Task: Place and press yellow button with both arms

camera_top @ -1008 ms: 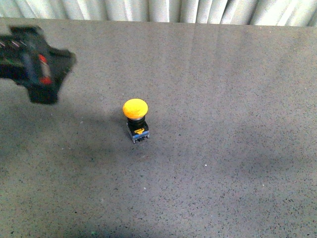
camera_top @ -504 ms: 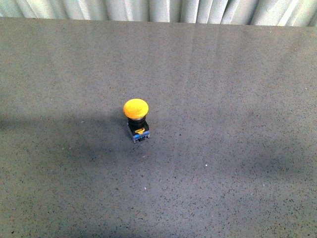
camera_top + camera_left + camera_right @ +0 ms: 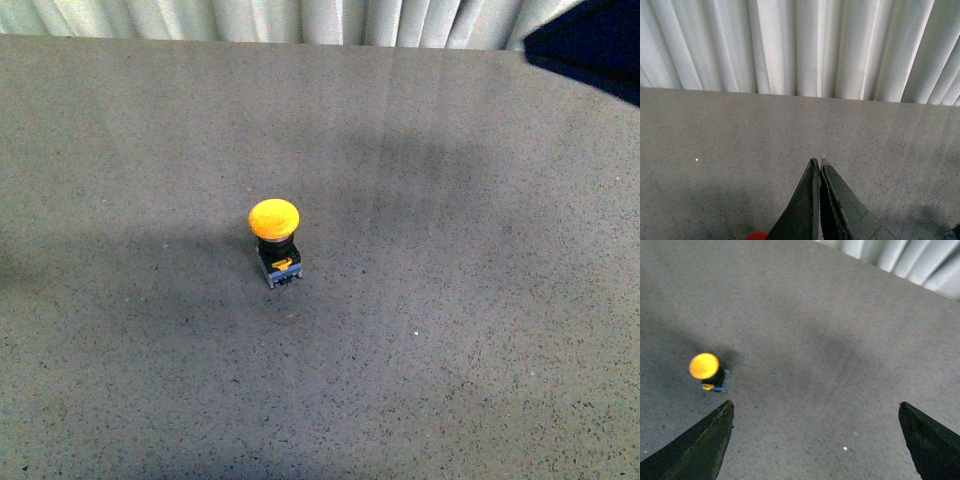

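The yellow button (image 3: pixel 274 222) stands upright on the grey table, its domed yellow cap on a black collar and a small black base with a yellow and blue mark. It also shows in the right wrist view (image 3: pixel 704 366), beyond one finger. My right gripper (image 3: pixel 816 407) is open wide and empty, high above the table; a dark part of the right arm (image 3: pixel 590 45) shows at the far right of the front view. My left gripper (image 3: pixel 818 161) is shut and empty, pointing at the curtain; the button is out of its view.
The grey speckled table (image 3: pixel 450 300) fills the front view. A white pleated curtain (image 3: pixel 800 45) hangs behind the table's far edge. Soft shadows lie on the table left of the button.
The left arm, at the front view's left edge a second ago, has left that view. A dark part of the right arm has entered at the far right. The button has not moved.
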